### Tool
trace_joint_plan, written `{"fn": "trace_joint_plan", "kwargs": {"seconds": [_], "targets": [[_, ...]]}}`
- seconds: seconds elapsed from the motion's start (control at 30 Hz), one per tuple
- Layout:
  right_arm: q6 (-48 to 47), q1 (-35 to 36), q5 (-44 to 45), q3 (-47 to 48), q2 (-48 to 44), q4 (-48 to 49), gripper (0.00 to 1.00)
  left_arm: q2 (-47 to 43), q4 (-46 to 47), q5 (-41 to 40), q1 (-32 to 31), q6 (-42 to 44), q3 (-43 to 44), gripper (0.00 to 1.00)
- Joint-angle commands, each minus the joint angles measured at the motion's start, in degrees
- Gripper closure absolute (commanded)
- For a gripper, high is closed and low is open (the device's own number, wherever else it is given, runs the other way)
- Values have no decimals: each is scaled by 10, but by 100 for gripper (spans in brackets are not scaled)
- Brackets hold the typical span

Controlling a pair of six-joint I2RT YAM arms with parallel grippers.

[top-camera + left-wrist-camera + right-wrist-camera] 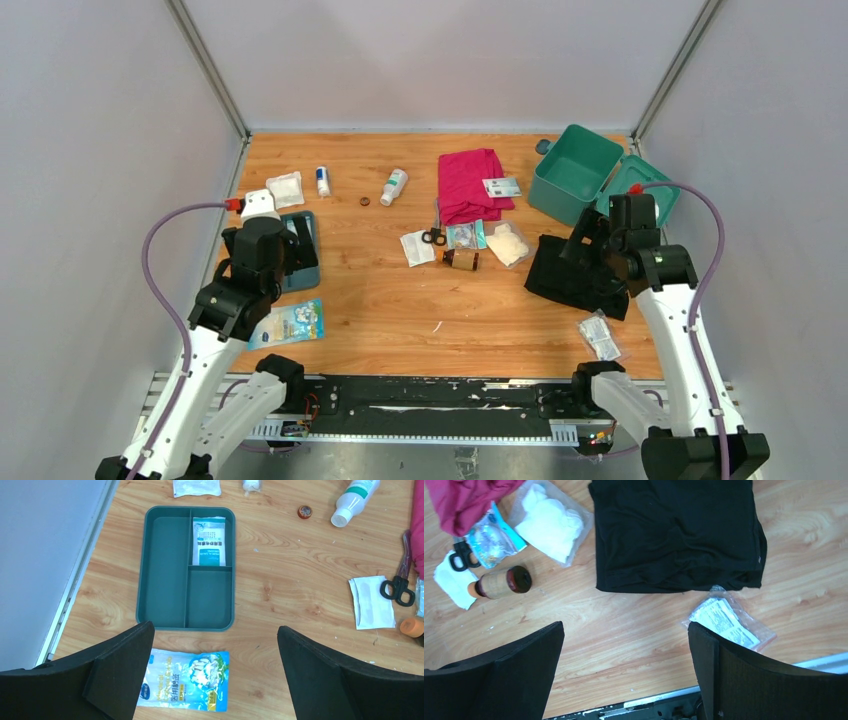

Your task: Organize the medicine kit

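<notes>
Tray (165, 580), dark green with 3 parts, lies on the left side of the table (380, 300), below your left claw (215, 632). That claw is spread wide and holds nothing. 1 packet (209, 541) with a teal label lies in the tray's far right part; its writing is too small to read. A blue and white bag (185, 679) with Chinese writing lies just beside the tray's near edge.

In the middle, a white bottle (394, 187) with a green band lies on its side. A small card (501, 186) rests on the pink cloth (468, 185). Black scissors (434, 237) lie on a white paper packet (417, 248), next to a brown bottle (460, 260) on its side.

On the right, your right claw (626, 630) hangs by the black cloth (674, 530), spread wide, holding nothing. A clear packet (726, 622) of printed paper lies near the cloth; the print is too small to read. The teal box (575, 172) stands open at the far right.
</notes>
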Motion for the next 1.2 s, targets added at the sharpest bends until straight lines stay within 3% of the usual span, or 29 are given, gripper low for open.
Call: {"fn": "trace_joint_plan", "kwargs": {"seconds": [0.0, 0.23, 0.73, 1.17], "targets": [[70, -10, 71, -24, 6, -47, 1, -1, 14, -1, -4, 3, -9, 0], [164, -11, 115, -33, 48, -105, 1, 4, 14, 10, -4, 2, -8, 0], [292, -12, 165, -172, 61, -1, 5, -1, 17, 84, -6, 3, -13, 7], [264, -29, 183, -213, 126, 63, 10, 17, 16, 95, -7, 4, -9, 10]]}}
